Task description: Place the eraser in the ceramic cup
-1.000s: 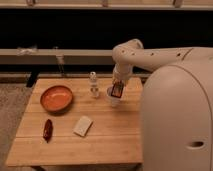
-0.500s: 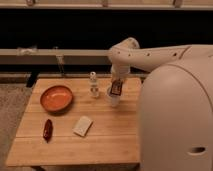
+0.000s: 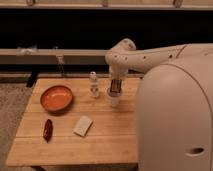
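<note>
Here the robot's white body (image 3: 175, 115) fills the right of the camera view, its arm (image 3: 145, 57) reaching left and bending down over the wooden tabletop (image 3: 100, 140). On the tabletop's left sits an orange-brown bowl (image 3: 56, 98), with a dark red chili-shaped thing (image 3: 47, 129) nearer the front edge and a pale white block (image 3: 83, 125) just right of that. A small clear bottle (image 3: 93, 83) stands near the middle, and just beside it on the right is the ceramic cup (image 3: 114, 98). The end effector (image 3: 115, 86) hangs directly above the cup, and the eraser (image 3: 115, 85), dark with red-orange on its face, shows upright between its fingers, its lower end at or just inside the cup's mouth. Whether the end effector is clenched on the eraser or has begun to let go, I cannot tell. By my judgement the step in hand is the drop into the cup; the next move calls for a full release, then a straight lift clear without nudging cup or bottle.
</note>
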You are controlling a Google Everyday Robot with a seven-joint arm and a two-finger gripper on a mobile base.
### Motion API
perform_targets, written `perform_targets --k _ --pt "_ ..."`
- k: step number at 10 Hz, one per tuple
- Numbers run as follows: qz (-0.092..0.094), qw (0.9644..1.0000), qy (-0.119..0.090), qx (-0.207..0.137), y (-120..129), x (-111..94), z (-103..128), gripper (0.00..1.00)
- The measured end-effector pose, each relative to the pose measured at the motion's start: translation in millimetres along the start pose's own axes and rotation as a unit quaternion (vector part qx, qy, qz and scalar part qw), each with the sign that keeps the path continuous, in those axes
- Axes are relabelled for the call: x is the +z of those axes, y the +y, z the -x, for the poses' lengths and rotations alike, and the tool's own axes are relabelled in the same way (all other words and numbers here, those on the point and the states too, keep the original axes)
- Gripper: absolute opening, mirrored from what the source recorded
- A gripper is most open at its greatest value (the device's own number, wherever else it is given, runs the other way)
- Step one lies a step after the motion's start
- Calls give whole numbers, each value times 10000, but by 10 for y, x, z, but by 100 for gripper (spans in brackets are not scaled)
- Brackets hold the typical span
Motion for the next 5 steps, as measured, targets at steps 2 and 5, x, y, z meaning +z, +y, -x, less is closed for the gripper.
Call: perform_targets --k 2,5 --pt "-11 10000 -89 -32 -43 73 35 34" --pt "-18 9997 -240 -82 -52 148 155 64"
